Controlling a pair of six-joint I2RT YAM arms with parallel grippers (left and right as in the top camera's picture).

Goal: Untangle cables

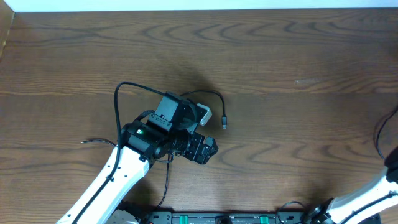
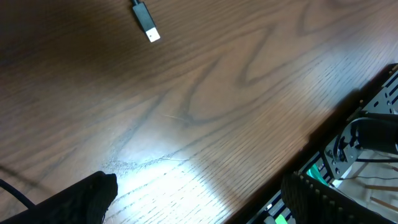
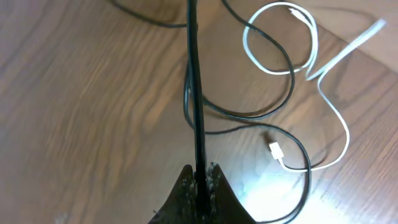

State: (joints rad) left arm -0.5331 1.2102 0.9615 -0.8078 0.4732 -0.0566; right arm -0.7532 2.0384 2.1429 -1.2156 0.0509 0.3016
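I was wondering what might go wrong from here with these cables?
1. The right gripper is shut on a straight black cable passing over looser black loops beside the white cable; pulling could tighten the tangle.
2. The left gripper is open and empty, the black plug lying apart, so loose cords may drag along.

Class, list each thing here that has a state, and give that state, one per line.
left tool: open, empty.
right tool: shut on black cable.
black cable: pinched, taut, straight.
white cable: slack, looped, plug free.
loose black cables: slack, crossing the white cable.
black plug: unplugged, lying flat.
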